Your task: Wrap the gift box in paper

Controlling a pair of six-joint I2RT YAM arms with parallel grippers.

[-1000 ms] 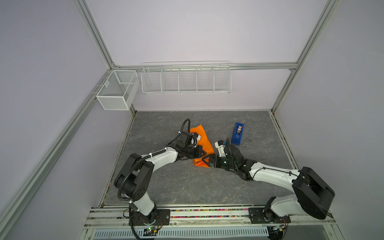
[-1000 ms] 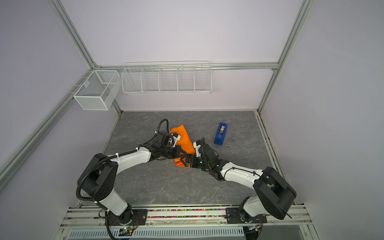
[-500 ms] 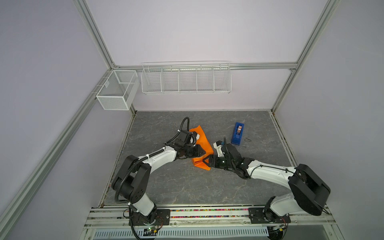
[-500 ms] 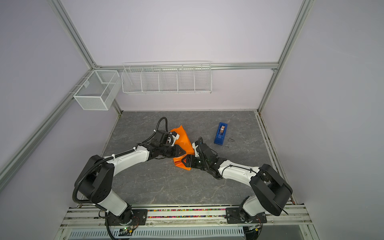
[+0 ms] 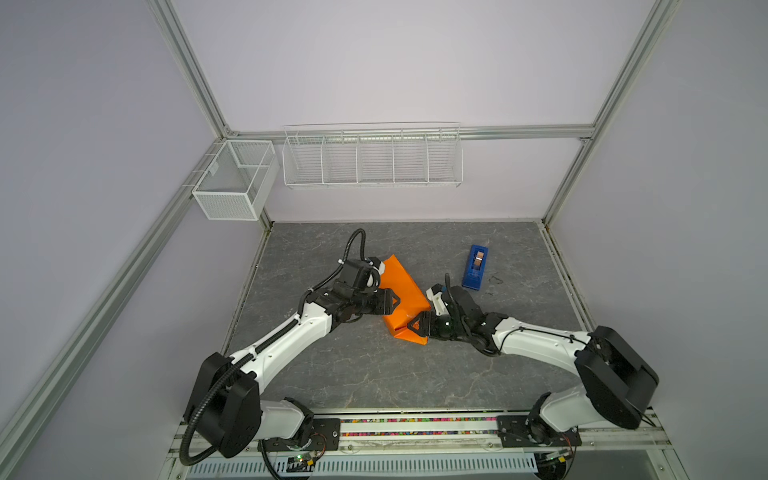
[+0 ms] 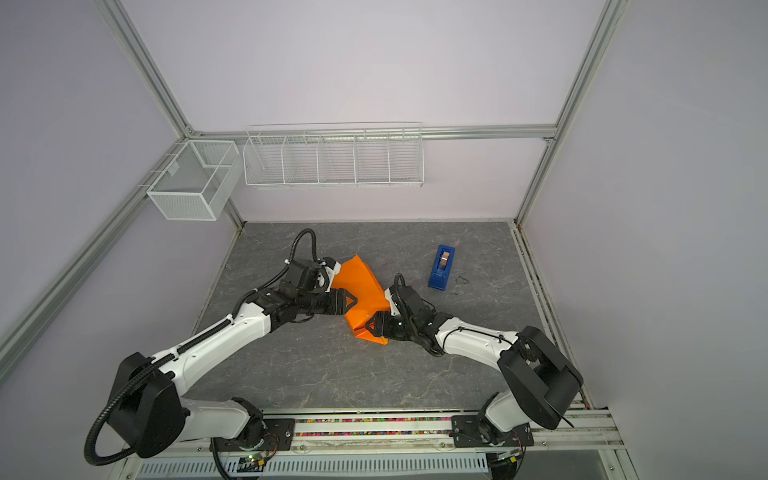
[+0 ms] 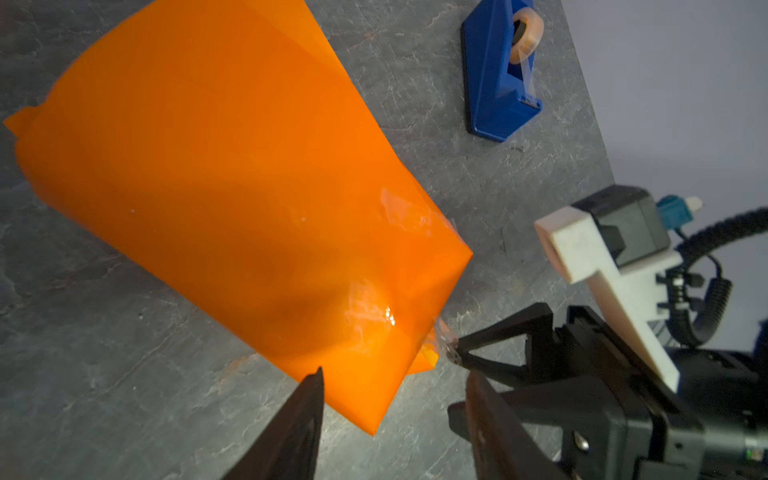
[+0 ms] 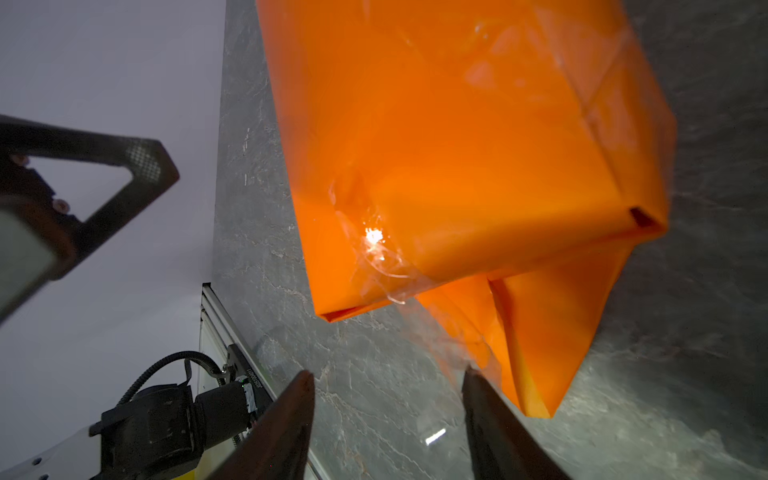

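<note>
The grey worktop (image 5: 374, 374) carries one long orange parcel. The paper (image 5: 402, 286) is folded shut around it and lies slantwise near the middle. The gift box shows nowhere, so it is presumably inside. The blue tape dispenser (image 5: 476, 268) stands apart, farther back on the right.

The left tool (image 5: 391, 302) was pinched shut at the parcel's side a second ago. Now its jaws stand about half parted and hold nothing; in the left wrist view the parcel's near corner merely lies between them. The right tool (image 5: 417, 326) was wide a second ago and has narrowed to a middling gap at the near end. It is empty, with one fingertip (image 8: 471, 374) touching the loose end flap.

Clear tape (image 8: 376, 249) shines across that end's seam, and a strand trails toward the fingertip. By the look of it, the left tool has finished pressing the tape down, and only the last flap remains to be closed.
</note>
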